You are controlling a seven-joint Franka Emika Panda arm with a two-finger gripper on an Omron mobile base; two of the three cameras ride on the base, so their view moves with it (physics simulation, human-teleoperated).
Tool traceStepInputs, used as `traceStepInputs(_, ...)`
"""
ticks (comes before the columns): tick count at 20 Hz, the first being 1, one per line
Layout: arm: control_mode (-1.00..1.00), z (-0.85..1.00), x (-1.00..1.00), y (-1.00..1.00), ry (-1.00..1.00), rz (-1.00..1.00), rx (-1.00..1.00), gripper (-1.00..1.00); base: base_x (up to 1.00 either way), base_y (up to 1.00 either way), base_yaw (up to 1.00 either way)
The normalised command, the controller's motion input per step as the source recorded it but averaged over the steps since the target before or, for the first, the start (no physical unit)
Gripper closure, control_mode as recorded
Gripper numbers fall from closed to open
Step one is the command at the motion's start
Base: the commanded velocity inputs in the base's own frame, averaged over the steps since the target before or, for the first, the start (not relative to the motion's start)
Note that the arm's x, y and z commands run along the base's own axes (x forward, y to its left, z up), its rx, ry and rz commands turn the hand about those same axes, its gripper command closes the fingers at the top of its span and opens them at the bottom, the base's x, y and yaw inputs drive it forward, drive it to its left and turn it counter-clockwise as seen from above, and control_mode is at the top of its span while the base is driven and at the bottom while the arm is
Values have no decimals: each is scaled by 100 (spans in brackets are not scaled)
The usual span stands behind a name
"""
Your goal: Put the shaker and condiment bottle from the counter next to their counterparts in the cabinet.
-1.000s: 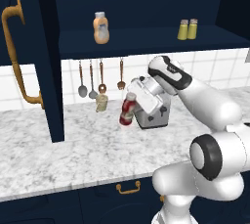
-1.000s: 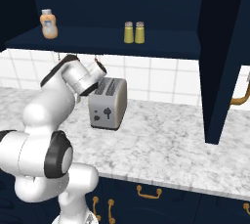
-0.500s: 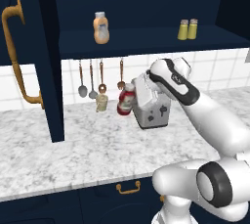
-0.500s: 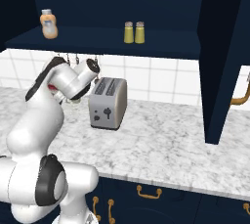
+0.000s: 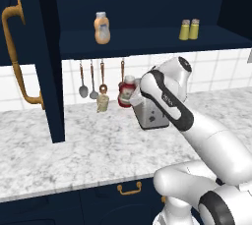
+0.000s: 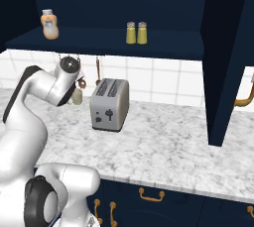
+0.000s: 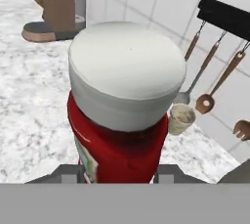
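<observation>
The red condiment bottle (image 5: 127, 90) with its white cap hangs upright above the counter (image 5: 74, 145), below the cabinet shelf (image 5: 147, 42). My gripper (image 5: 132, 99) is shut on it. In the hand view the bottle (image 7: 119, 135) looms close between my fingertips. On the shelf, the peach-orange bottle (image 5: 102, 27) stands at the left, well above the held bottle. Two yellow shakers (image 5: 189, 29) stand side by side at the right. From the right base view I see the peach-orange bottle (image 6: 48, 24) and the shakers (image 6: 136, 32) too.
A silver toaster (image 6: 110, 104) stands on the counter just right of the gripper. Utensils (image 5: 92, 79) hang on the tiled wall over a small shaker (image 5: 102, 103). Open cabinet doors with brass handles (image 5: 15, 57) (image 6: 245, 99) flank the shelf. A brown appliance (image 7: 49, 3) stands further along the counter.
The arm has lifted the red bottle from the left of the toaster up toward the shelf, and the bottle has gone from tilted to upright.
</observation>
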Motion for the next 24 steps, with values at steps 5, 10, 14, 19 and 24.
traceStepInputs(5,-100,63,0,0,0,-34,0,100,0,0,0)
traceStepInputs(10,-100,69,-7,0,0,-27,3,100,0,0,0)
traceStepInputs(14,-100,61,-16,0,1,-20,4,100,0,0,0)
traceStepInputs(19,-100,51,-11,0,2,-17,3,100,0,0,0)
traceStepInputs(24,-100,58,6,0,4,-15,7,100,0,0,0)
